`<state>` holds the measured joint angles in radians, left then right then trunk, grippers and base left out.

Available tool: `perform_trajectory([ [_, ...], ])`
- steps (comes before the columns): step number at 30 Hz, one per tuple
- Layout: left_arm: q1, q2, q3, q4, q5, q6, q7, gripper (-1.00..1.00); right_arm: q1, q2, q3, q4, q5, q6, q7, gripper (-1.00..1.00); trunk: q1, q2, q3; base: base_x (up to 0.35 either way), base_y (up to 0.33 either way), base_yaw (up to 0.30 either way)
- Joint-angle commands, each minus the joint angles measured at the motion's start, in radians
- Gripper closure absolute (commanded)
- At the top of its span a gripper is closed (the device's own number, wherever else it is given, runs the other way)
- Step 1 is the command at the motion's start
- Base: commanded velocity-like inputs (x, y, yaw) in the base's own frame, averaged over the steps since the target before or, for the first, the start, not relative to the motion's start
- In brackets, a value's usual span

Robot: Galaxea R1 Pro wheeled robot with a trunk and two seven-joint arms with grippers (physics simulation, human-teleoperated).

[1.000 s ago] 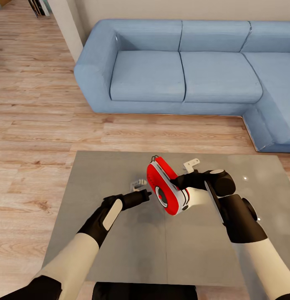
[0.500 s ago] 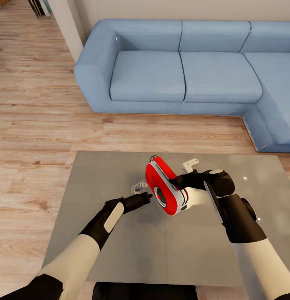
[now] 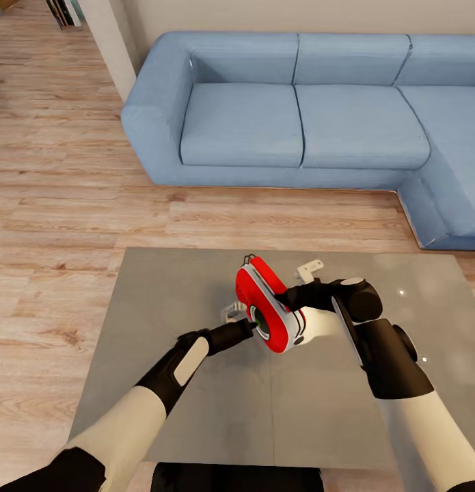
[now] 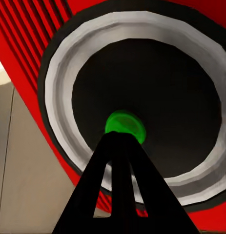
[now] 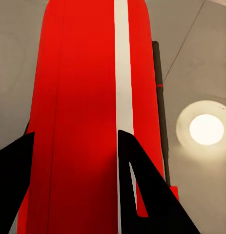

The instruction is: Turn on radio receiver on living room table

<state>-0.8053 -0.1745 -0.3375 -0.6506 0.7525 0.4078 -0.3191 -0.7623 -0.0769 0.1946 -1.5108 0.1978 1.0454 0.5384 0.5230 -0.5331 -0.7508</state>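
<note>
Pressing the power button on the held radio receiver (image 3: 268,309)

Right hand (image 3: 286,298) grips the receiver's edge above the grey surface (image 3: 196,410); left hand (image 3: 247,326), fingers together, touches the green button (image 4: 124,124): it should push straight, lightly, against the bracing grip

Even, bright light is filling the room. The table (image 3: 162,301) is giving off small glints, and a round lamp glare (image 5: 206,129) is shining on it. Edges are staying sharp, undistorted.

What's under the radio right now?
The radio is held up tilted by the right gripper above the grey table. The table patch right beneath it is hidden by the radio and arms.
</note>
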Motion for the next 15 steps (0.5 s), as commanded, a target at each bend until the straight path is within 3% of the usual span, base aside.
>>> perform_trajectory([
  [1,0.000,0.000,-0.013,0.000,0.011,-0.001,0.000,1.00,0.000,0.000,0.000,0.000,-0.009,0.002,0.000,1.00,0.000,0.000,0.000,0.000,0.000,0.000],
  [5,0.000,0.000,-0.042,0.000,0.049,-0.011,0.000,1.00,0.000,0.000,0.000,0.000,-0.009,0.002,0.000,1.00,0.000,0.000,0.000,0.000,0.000,0.000],
  [11,0.000,0.000,-0.047,0.000,0.059,-0.013,0.000,1.00,0.000,0.016,0.000,0.000,-0.010,0.002,0.001,1.00,0.000,0.000,0.000,0.000,0.000,0.000],
  [15,0.000,0.000,-0.048,-0.002,0.059,-0.015,-0.001,1.00,0.000,0.020,0.047,0.001,-0.004,0.002,-0.001,1.00,0.000,0.000,0.000,0.000,0.000,0.000],
])
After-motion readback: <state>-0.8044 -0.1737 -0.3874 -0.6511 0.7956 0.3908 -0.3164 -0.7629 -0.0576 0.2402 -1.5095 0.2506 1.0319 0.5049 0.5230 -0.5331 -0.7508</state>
